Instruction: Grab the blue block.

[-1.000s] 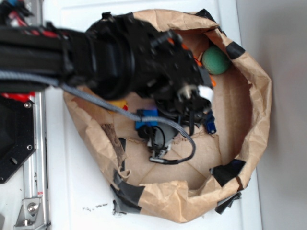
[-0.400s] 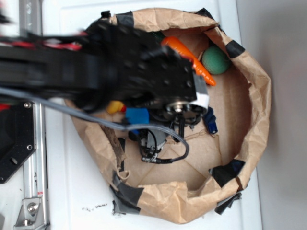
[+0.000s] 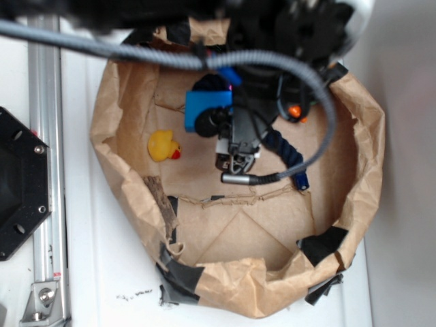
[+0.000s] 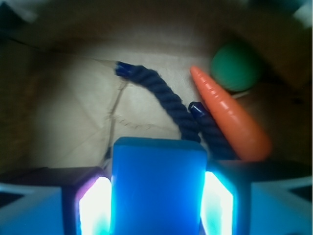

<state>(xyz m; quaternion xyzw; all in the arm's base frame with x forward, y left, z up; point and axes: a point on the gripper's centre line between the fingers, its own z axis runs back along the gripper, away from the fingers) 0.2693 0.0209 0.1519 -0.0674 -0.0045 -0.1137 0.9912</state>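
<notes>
The blue block (image 3: 201, 111) is a bright sky-blue brick held above the floor of the brown paper bag (image 3: 371, 157). My gripper (image 3: 210, 103) is shut on it, with black fingers on either side. In the wrist view the blue block (image 4: 159, 186) fills the space between the two glowing pads (image 4: 93, 205) of the gripper (image 4: 159, 198), touching both. The arm above is a dark blur across the top of the exterior view.
A yellow duck (image 3: 163, 145) sits on the bag floor to the left of the block. A dark navy rope (image 4: 171, 103), an orange carrot (image 4: 230, 117) and a green ball (image 4: 238, 66) lie beyond it. A metal rail (image 3: 44, 204) runs along the left.
The arm has swung toward the top of the frame, carrying the blue block with it. The duck is now uncovered; the ball and most of the carrot are hidden behind the arm.
</notes>
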